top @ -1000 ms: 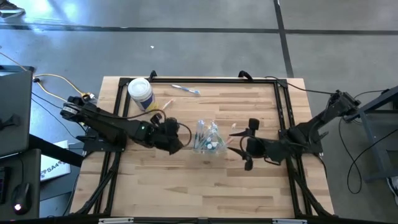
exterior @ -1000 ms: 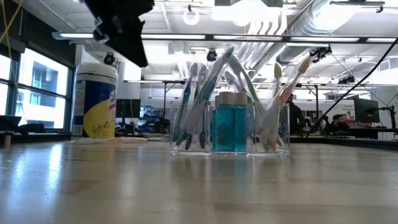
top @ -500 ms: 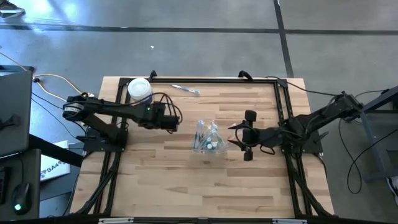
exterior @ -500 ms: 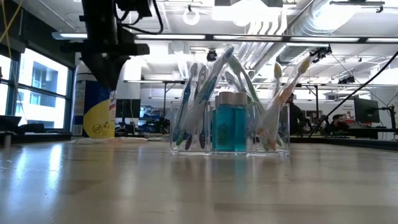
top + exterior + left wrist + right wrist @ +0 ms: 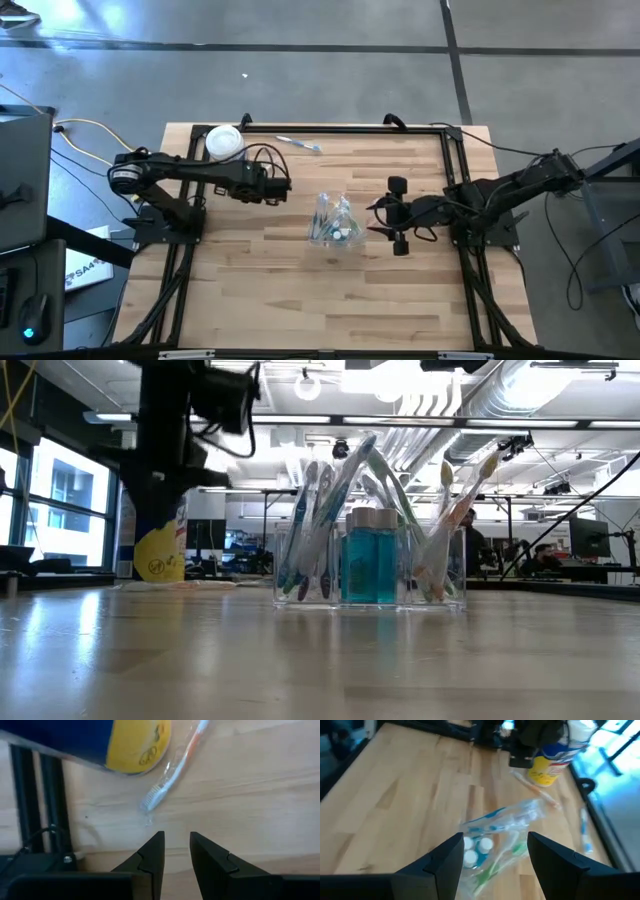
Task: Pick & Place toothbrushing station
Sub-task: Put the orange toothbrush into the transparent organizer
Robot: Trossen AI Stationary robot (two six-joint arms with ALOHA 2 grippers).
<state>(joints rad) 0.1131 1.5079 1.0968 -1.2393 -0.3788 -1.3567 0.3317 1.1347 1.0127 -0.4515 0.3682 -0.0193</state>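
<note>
Left tool (image 5: 176, 851), narrow gap, empty, above loose toothbrush (image 5: 172, 767) beside canister (image 5: 224, 143), likely lining up pickup. Right tool (image 5: 494, 851) wide, empty, facing station (image 5: 334, 224) mid-counter (image 5: 300, 290).

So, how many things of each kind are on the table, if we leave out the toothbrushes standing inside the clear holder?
Round canister with yellow label: 1
Clear holder: 1
Blue bottles inside the holder: 3
Loose toothbrushes: 2, one beside the canister, one near the table's far edge
Total: 7
</note>
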